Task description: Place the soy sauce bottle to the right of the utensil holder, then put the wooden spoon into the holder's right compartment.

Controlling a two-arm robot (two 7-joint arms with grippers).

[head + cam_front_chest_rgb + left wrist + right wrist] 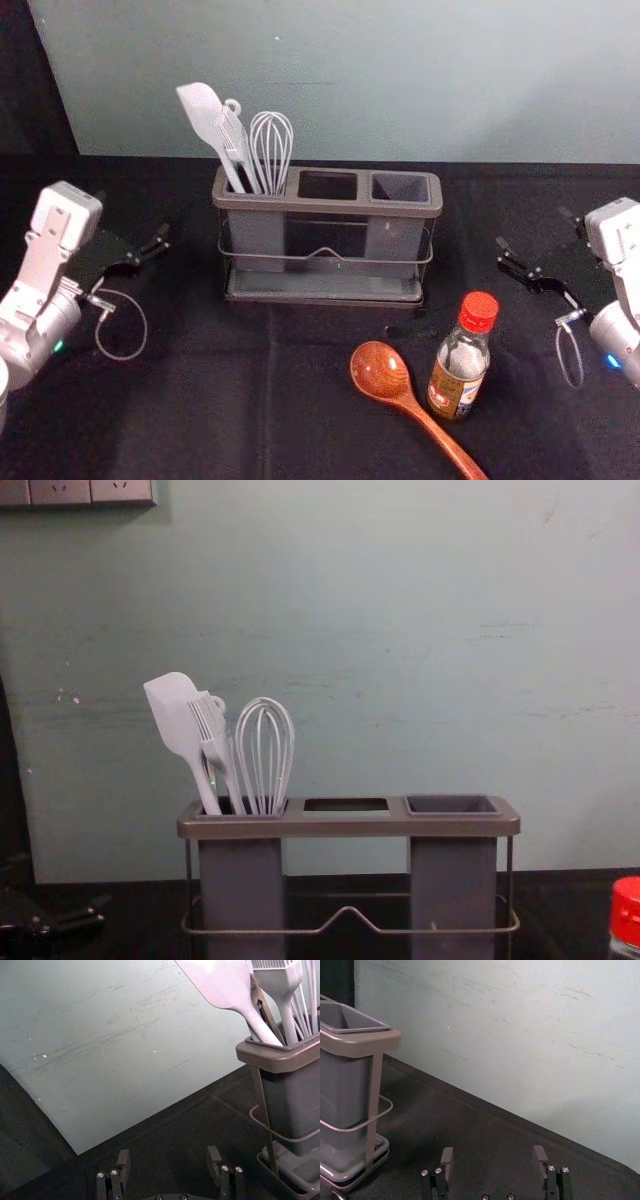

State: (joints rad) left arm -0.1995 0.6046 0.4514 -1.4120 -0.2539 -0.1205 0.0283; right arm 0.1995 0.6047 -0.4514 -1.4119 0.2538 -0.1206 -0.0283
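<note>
Red-capped, the bottle [456, 385] stands on the dark cloth in front of the holder [325, 207], off towards its right end, so you look to be at the first step: setting it beside the holder. Just beside it lies the spoon [380, 370], bowl towards the holder. The right compartment [400, 187] has nothing standing in it; the whisk [271, 150] and spatula [203, 112] are in the left one.

Your right gripper [493, 1151] is out to the right of the holder, fingers apart with nothing between them. Your left gripper [169, 1153] waits beyond the holder's left end, its fingers apart too, and empty.

Next, you'd want to bring the right gripper back towards you and across to the bottle, close on its body, then lift it over to the holder's right side. Watch the spoon as you come in; a low finger could nudge it. Leave yourself a way in to the right compartment afterwards.

You can't make out whether spoon and bottle touch, and the end of the spoon's handle is cut off at the head view's near edge. From the chest, the bottle is mostly cut off, with its cap [626, 912] at the right edge.
</note>
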